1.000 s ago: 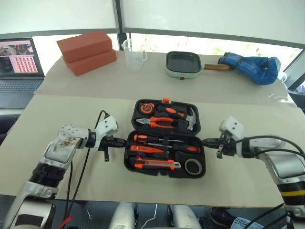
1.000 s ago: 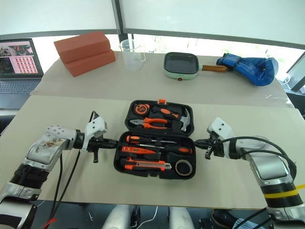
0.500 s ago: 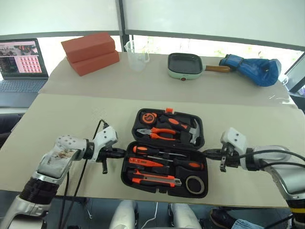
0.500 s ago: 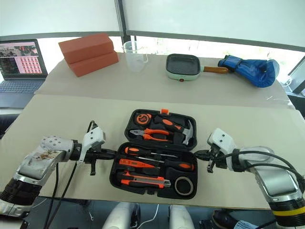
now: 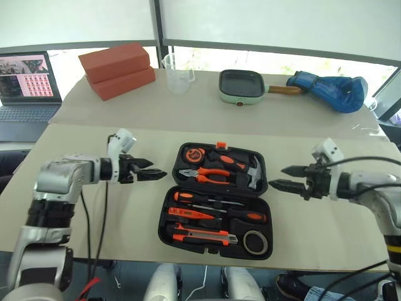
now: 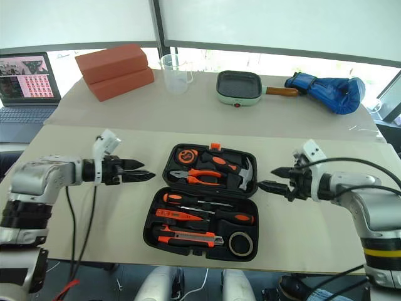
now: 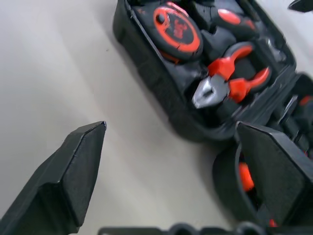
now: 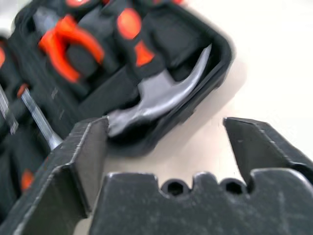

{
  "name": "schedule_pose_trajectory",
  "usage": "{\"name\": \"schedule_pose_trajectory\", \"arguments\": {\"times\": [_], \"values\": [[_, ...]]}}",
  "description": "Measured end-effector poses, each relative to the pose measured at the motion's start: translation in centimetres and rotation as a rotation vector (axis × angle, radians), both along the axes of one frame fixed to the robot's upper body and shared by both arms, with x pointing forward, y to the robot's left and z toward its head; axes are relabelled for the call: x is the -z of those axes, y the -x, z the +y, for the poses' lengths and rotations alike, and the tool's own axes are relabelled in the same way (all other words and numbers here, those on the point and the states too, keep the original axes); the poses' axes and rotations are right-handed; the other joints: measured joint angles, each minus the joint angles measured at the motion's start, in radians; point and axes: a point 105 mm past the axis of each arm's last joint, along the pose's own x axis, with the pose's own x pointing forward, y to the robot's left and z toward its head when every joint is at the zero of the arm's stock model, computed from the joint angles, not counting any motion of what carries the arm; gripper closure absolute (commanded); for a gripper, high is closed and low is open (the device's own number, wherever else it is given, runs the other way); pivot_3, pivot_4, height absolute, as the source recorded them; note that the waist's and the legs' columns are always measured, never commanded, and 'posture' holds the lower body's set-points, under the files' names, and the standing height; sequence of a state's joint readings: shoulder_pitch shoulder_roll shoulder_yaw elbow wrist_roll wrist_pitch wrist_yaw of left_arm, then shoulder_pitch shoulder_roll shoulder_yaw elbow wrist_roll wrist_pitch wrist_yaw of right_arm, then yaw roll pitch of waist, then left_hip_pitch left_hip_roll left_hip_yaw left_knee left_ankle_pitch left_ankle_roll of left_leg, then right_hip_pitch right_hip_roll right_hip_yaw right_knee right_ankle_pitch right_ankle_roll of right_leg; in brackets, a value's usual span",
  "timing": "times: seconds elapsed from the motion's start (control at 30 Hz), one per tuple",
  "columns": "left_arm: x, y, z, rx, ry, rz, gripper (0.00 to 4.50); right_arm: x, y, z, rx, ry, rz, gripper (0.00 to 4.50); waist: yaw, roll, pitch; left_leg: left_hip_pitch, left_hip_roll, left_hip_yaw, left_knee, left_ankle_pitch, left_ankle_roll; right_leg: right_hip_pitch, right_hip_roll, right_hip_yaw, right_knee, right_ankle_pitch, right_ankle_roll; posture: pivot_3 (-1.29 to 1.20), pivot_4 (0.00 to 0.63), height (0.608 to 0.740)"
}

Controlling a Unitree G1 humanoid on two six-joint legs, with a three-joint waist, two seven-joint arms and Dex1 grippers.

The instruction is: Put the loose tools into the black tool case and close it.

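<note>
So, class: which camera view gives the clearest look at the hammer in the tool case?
The right wrist view: the hammer shows large, its curved steel head against the tool case wall. Both eye views show it whole but small, at the far half's right end. The left wrist view catches the pliers instead.

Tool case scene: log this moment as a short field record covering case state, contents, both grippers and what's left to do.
case: black tool case lies open on the table, lid half away from the robot
near half: two screwdrivers, utility knife, roll of tape seated in slots
far half: tape measure, pliers, hammer
left gripper: open, holding nothing, beside the case's left edge
right gripper: open, holding nothing, beside the case's right edge
remaining: case not yet closed
</note>
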State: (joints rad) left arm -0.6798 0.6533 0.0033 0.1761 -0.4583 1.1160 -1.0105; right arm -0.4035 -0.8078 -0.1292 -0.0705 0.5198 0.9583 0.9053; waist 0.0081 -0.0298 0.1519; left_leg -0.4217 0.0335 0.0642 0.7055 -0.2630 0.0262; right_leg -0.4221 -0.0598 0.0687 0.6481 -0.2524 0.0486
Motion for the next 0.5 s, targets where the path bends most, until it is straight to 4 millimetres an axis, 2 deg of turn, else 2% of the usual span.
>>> {"name": "schedule_pose_trajectory", "arguments": {"times": [0.17,0.2,0.23,0.27,0.33,0.5], "values": [[0.3,-0.5,-1.0,-0.001,0.013,0.035,0.00,1.8,-0.5,-0.1,0.032,-0.002,0.093,0.29,-0.002,0.000,0.000,0.000,0.000,0.000,0.000,0.000,0.000,-0.001,0.000,0.000,0.000,0.000,0.000,0.00,0.150,0.740],[0.6,-0.8,-1.2,-0.011,0.024,0.049,0.00,2.3,-0.5,0.0,0.027,0.009,0.112,0.68,-0.002,0.000,0.000,0.000,0.000,0.000,0.000,0.000,0.000,-0.001,0.000,0.000,0.000,0.000,0.000,0.00,0.150,0.740],[0.6,-0.9,-1.4,-0.014,0.028,0.053,0.00,2.5,-0.4,0.1,0.021,0.014,0.118,0.81,-0.002,0.000,0.000,-0.001,0.000,0.000,0.000,0.000,0.000,-0.001,0.000,0.000,0.000,0.000,0.000,0.00,0.150,0.740],[0.7,-1.0,-1.5,-0.016,0.030,0.054,0.26,2.6,-0.4,0.2,0.018,0.015,0.122,1.01,-0.002,0.000,0.000,-0.001,0.000,0.000,0.000,0.000,0.000,-0.001,0.000,0.000,0.000,0.000,0.000,0.00,0.150,0.740],[0.7,-1.2,-1.4,-0.026,0.030,0.057,0.84,2.8,-0.4,0.3,0.015,0.020,0.127,1.75,-0.004,0.000,0.000,0.000,0.000,0.000,0.000,0.000,0.000,-0.001,0.000,0.000,0.000,0.000,0.000,0.00,0.150,0.740],[1.0,-1.4,-1.7,-0.032,0.035,0.060,2.73,2.8,-0.6,1.2,-0.003,0.004,0.123,3.38,-0.008,0.000,0.000,0.000,0.000,0.000,0.000,0.000,0.000,0.000,0.000,0.000,0.000,0.000,0.000,0.00,0.150,0.740]]}}
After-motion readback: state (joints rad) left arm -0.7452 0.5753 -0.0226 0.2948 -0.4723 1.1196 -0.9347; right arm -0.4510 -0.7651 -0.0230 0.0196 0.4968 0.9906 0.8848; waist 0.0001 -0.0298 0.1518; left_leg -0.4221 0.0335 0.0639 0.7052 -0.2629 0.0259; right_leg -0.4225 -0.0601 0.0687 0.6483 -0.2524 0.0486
